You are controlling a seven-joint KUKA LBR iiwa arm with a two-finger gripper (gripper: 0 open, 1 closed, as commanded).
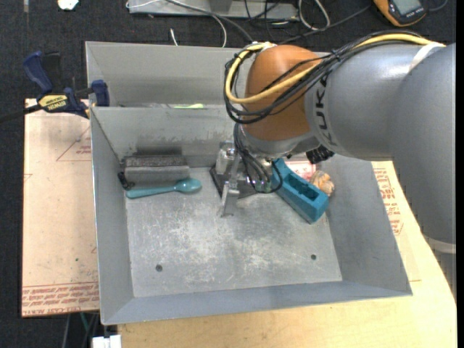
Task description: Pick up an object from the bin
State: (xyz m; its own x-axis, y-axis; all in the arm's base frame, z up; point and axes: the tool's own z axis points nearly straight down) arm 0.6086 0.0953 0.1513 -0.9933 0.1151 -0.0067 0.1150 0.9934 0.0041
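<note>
Nearest me is the bare, scuffed floor of the grey metal bin [217, 259], its front half carrying nothing. Everything loose sits along the back, near the foot of the rear wall, which I'd guess is where the sloped sides let things slide and settle.

Far left in that row is a dark grey rectangular block [154, 167], flat on the floor and close to the rear wall. Just in front of it, touching or nearly so, lies a teal plastic spoon [163, 188], handle to the left and bowl to the right, flat as a dropped thing rests.

Next along, the gripper [230, 194] hangs tip-down over bare floor, just right of the spoon's bowl and apart from it. Pointing straight down suits a grab from above. Whether the claw is wide or narrow I cannot tell, nor can I make out anything in it.

Right of it a blue plastic box-shaped piece [301, 193] lies aslant on the floor, close by the gripper. Behind that is a small pink and tan thing [320, 181], too hidden to name.

Above, the arm's orange cover [279, 96] carries looped yellow and black cables [229, 85], high and clear of the bin. The spoon and the blue piece flank the gripper, and I'd judge either an easy reach.
</note>
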